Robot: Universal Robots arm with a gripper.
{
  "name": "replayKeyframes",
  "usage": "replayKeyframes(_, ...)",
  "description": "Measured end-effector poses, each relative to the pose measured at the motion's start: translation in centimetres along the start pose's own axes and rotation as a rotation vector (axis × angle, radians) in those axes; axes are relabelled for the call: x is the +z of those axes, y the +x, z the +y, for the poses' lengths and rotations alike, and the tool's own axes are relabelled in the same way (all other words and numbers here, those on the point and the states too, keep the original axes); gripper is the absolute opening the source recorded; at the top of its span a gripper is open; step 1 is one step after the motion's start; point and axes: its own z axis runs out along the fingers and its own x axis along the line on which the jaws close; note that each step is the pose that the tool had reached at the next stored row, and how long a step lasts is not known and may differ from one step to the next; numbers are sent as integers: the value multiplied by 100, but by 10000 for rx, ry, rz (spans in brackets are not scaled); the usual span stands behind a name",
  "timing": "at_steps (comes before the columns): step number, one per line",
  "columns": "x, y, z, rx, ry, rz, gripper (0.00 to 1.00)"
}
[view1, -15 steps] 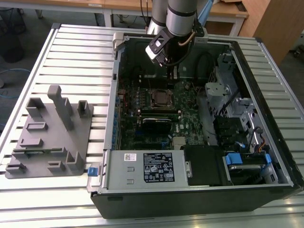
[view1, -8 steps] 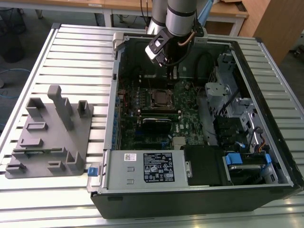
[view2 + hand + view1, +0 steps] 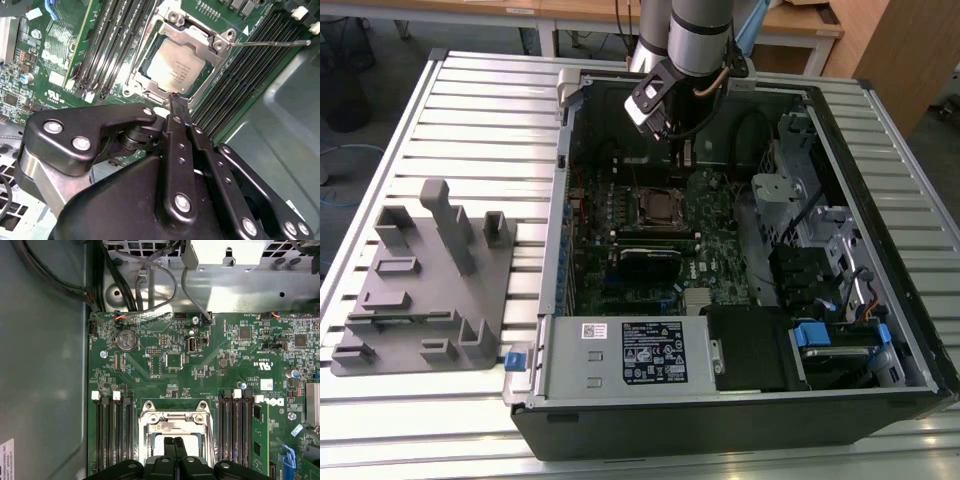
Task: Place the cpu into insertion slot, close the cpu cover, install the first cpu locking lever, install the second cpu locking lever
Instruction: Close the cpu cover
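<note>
Your fingers (image 3: pixel 176 120) are together and hold nothing. The cpu cover (image 3: pixel 197 37) lies just ahead of their tips, over the cpu (image 3: pixel 175 65). I think you should press straight down, slowly.

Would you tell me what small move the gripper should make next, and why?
Probably shift across to the lever and press it down. The cpu is seated with the cover lying over it, the shut gripper is at the cover's edge, and that lever appears unlatched, sticking out over the memory slots.
</note>
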Motion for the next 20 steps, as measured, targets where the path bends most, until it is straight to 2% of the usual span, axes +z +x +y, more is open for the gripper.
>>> replayKeyframes(11,24,-7,-146,0,1,-3,11)
replayKeyframes(16,37,-52,-198,0,0,-2,11)
replayKeyframes(20,44,-78,-205,1,0,-2,11)
